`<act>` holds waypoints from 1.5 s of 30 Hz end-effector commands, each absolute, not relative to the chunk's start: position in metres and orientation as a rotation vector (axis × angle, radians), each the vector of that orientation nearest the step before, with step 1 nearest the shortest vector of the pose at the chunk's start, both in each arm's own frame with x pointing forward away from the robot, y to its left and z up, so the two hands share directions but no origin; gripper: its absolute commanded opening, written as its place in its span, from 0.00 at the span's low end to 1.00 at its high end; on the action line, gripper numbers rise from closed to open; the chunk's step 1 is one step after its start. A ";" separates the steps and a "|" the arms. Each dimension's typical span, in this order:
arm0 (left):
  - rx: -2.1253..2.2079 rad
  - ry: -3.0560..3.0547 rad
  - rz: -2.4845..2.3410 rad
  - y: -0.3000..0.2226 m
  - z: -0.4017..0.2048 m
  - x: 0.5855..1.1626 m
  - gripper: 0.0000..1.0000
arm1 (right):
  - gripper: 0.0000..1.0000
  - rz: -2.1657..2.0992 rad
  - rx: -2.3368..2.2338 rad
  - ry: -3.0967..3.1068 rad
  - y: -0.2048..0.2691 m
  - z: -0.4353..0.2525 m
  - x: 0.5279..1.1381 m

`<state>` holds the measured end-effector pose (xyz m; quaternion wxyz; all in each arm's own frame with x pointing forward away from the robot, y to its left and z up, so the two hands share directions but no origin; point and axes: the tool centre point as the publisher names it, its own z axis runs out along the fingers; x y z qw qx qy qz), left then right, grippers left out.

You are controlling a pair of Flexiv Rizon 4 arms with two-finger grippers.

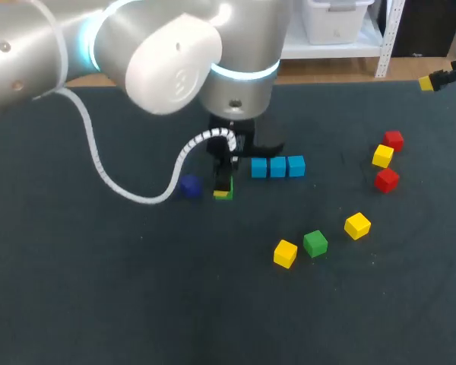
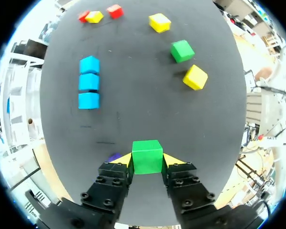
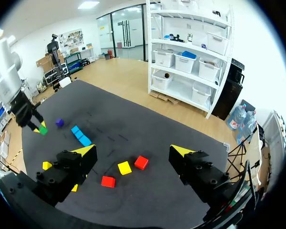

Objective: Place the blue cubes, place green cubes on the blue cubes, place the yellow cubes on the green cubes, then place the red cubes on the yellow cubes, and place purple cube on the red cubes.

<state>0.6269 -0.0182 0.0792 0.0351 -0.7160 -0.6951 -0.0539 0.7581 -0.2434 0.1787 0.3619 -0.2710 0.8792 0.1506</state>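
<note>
Left gripper [image 2: 148, 161] pinches a green cube [image 2: 147, 151] — right gripper [image 3: 133, 151] spread wide above the table [image 3: 152, 126].

Head overhead; left wrist near, right far; all see blue cubes [image 1: 277, 166].

In the head view the left hand [image 1: 223, 185] is largely covered by its arm [image 1: 175, 53], and the right hand [image 1: 441, 78] is cut off at the edge. In the left wrist view the purple cube [image 2: 114, 156] is mostly hidden behind a finger [image 2: 112, 172].
</note>
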 end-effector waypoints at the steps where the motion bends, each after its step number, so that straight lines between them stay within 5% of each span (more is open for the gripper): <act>1: -2.169 -2.098 -0.159 -0.034 0.084 0.646 0.00 | 1.00 0.386 -0.697 2.265 -0.243 0.179 0.758; 15: -2.244 -2.095 -0.246 -0.078 0.079 0.683 0.00 | 1.00 0.386 -0.697 2.265 -0.243 0.179 0.758; 45: -2.303 -1.938 -0.084 -0.089 0.066 0.740 0.00 | 1.00 0.386 -0.697 2.265 -0.243 0.179 0.758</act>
